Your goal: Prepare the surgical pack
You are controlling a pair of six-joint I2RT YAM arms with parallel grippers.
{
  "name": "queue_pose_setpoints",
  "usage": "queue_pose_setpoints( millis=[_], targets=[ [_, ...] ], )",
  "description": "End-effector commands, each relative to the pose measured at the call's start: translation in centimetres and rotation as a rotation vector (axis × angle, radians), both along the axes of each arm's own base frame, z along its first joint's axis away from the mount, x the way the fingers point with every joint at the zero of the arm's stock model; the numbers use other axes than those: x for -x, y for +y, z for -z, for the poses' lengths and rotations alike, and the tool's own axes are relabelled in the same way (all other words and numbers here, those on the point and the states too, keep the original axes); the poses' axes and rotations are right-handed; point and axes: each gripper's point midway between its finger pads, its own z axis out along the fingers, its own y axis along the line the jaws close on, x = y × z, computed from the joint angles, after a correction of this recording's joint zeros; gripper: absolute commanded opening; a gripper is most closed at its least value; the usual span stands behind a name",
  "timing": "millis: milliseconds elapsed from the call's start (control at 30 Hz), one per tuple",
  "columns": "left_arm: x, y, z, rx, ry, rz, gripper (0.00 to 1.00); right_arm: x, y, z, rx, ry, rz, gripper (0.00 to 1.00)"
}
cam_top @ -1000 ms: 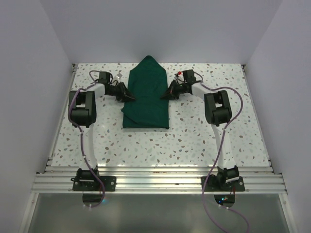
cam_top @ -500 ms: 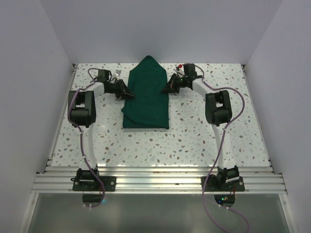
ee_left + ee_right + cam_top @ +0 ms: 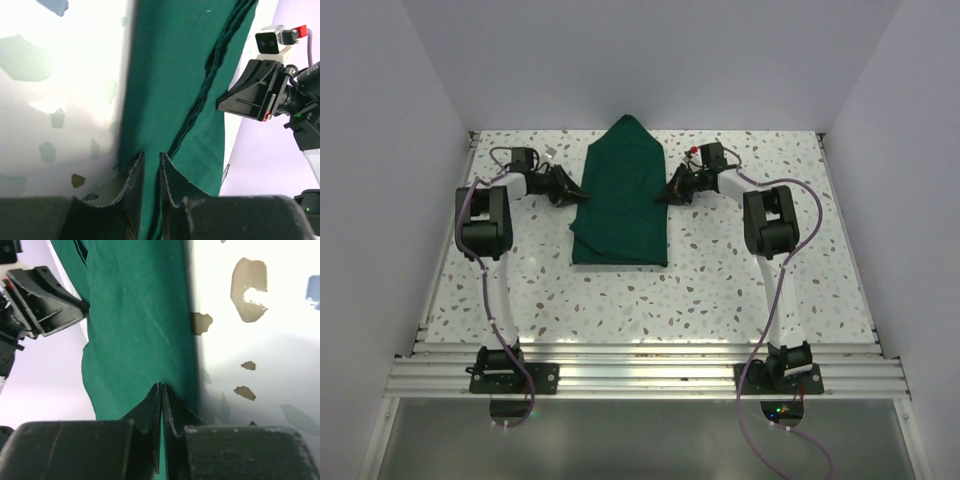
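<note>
- Top external view: a dark green cloth (image 3: 620, 200) lies folded on the speckled table (image 3: 720, 290), in the middle of the far half. Its far end comes to a point and its near end is squared off.
- Left gripper (image 3: 583, 196) reaches in low from the left and meets the cloth's left edge about halfway along its length.
- Right gripper (image 3: 658, 197) reaches in from the right and meets the cloth's right edge, almost straight across from the left one. The cloth lies between the two tips.
- Left wrist view: the camera is rolled on its side, so the table (image 3: 60, 100) fills the left of the picture and the cloth (image 3: 170, 75) runs up the middle.
- The left gripper (image 3: 150, 157) has its two fingers (image 3: 131, 185) only a narrow slit apart. Green fabric fills that slit all the way down, but it lies beneath them and isn't clamped.
- A ridge of folds runs away from the fingertips across the cloth, towards the black wedge of the other gripper on the far side.
- Right wrist view: also rolled, with the cloth (image 3: 135, 325) on the left and the bright table (image 3: 260, 365) on the right.
- The right gripper (image 3: 161, 387) has its fingers (image 3: 145, 412) pressed together with barely a hairline between them. The tips sit on the fabric, just inside its edge.
- Whether a thin layer is nipped between those tips cannot be told.
</note>
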Motion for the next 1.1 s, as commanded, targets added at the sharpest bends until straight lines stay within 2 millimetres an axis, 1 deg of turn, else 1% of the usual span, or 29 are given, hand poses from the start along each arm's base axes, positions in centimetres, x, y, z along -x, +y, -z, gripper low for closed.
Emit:
queue_pose_setpoints(
  millis=[0, 33, 100, 133, 167, 200, 233, 267, 300, 333, 400, 467, 500, 533, 567, 600, 633, 700, 733, 767, 800, 833, 867, 900, 933, 967, 1000, 1067],
  targets=[
    [-0.1, 0.2, 1.1, 0.005, 0.004, 0.012, 0.21, -1.0, -0.5, -0.7, 0.023, -0.043, 0.014, 0.03],
    [-0.1, 0.4, 1.0, -0.002, -0.001, 0.014, 0.21, -1.7, -0.3, -1.6, 0.014, -0.066, 0.018, 0.03],
    [-0.3, 0.7, 0.4, -0.026, -0.007, 0.010, 0.21, -2.6, -0.1, -3.3, -0.004, -0.091, 0.032, 0.03],
    [-0.4, 0.9, 0.0, -0.041, -0.020, 0.010, 0.21, -3.4, 0.1, -4.6, -0.014, -0.124, 0.036, 0.03],
    [-0.7, 1.1, -0.5, -0.061, -0.037, 0.002, 0.21, -3.7, 0.2, -5.3, -0.020, -0.135, 0.039, 0.03],
    [-1.3, 1.3, -2.0, -0.072, -0.083, -0.006, 0.22, -4.1, 0.2, -6.1, -0.020, -0.151, 0.048, 0.04],
    [-1.7, 1.4, -2.7, -0.081, -0.110, -0.011, 0.24, -4.6, 0.2, -7.2, -0.020, -0.176, 0.058, 0.04],
    [-2.1, 1.6, -3.3, -0.092, -0.137, -0.018, 0.26, -4.9, 0.0, -7.5, -0.012, -0.188, 0.066, 0.07],
    [-2.8, 1.7, -4.6, -0.099, -0.194, -0.020, 0.32, -5.4, -0.2, -7.9, 0.007, -0.208, 0.088, 0.10],
    [-3.2, 1.7, -5.2, -0.102, -0.221, -0.024, 0.34, -5.5, -0.3, -8.0, 0.020, -0.216, 0.096, 0.13],
    [-4.4, 2.1, -6.5, -0.117, -0.291, -0.045, 0.38, -5.8, -0.6, -7.9, 0.042, -0.235, 0.109, 0.18],
    [-5.2, 2.3, -6.7, -0.133, -0.325, -0.067, 0.39, -6.3, -1.2, -7.8, 0.079, -0.260, 0.125, 0.23],
    [-5.9, 2.4, -6.9, -0.135, -0.358, -0.075, 0.41, -6.5, -1.4, -7.6, 0.091, -0.269, 0.131, 0.30],
    [-6.3, 2.4, -7.0, -0.125, -0.370, -0.085, 0.43, -6.7, -1.5, -7.5, 0.104, -0.277, 0.134, 0.45],
    [-6.7, 2.4, -6.8, -0.121, -0.377, -0.090, 0.44, -7.0, -1.7, -7.0, 0.127, -0.286, 0.146, 0.49],
    [-7.6, 2.4, -6.7, -0.116, -0.412, -0.095, 0.45, -7.3, -1.9, -6.9, 0.140, -0.312, 0.141, 0.52],
    [-8.0, 2.4, -6.7, -0.105, -0.417, -0.105, 0.47, -7.9, -2.2, -6.5, 0.162, -0.330, 0.150, 0.58],
    [-9.2, 2.5, -6.2, -0.104, -0.439, -0.126, 0.51, -8.3, -2.6, -5.9, 0.194, -0.348, 0.154, 0.63],
    [-9.7, 2.6, -6.0, -0.106, -0.442, -0.139, 0.51, -8.6, -2.8, -5.9, 0.202, -0.363, 0.158, 0.67],
    [-10.4, 2.8, -5.6, -0.117, -0.454, -0.156, 0.54, -9.2, -3.0, -5.4, 0.223, -0.386, 0.170, 0.70],
    [-10.8, 2.8, -5.4, -0.116, -0.455, -0.169, 0.55, -9.5, -3.1, -5.1, 0.232, -0.392, 0.176, 0.73],
    [-11.1, 2.7, -5.1, -0.116, -0.459, -0.174, 0.56, -10.1, -3.3, -5.3, 0.236, -0.406, 0.185, 0.77],
    [-11.8, 2.8, -5.5, -0.122, -0.492, -0.188, 0.57, -10.2, -3.3, -4.7, 0.246, -0.393, 0.185, 0.78],
    [-12.0, 2.4, -4.7, -0.132, -0.487, -0.189, 0.62, -11.0, -3.1, -4.3, 0.247, -0.403, 0.186, 0.79],
    [-12.3, 2.4, -4.3, -0.144, -0.488, -0.196, 0.63, -11.2, -3.1, -3.5, 0.252, -0.391, 0.186, 0.79],
    [-12.8, 2.3, -3.8, -0.151, -0.496, -0.208, 0.64, -11.4, -3.2, -2.1, 0.256, -0.369, 0.192, 0.79],
    [-13.0, 1.7, -3.5, -0.142, -0.491, -0.213, 0.64, -12.0, -3.1, -2.3, 0.247, -0.381, 0.201, 0.79],
    [-13.8, 1.4, -2.6, -0.141, -0.495, -0.230, 0.66, -12.7, -3.0, -2.0, 0.241, -0.386, 0.223, 0.79]
  ],
)
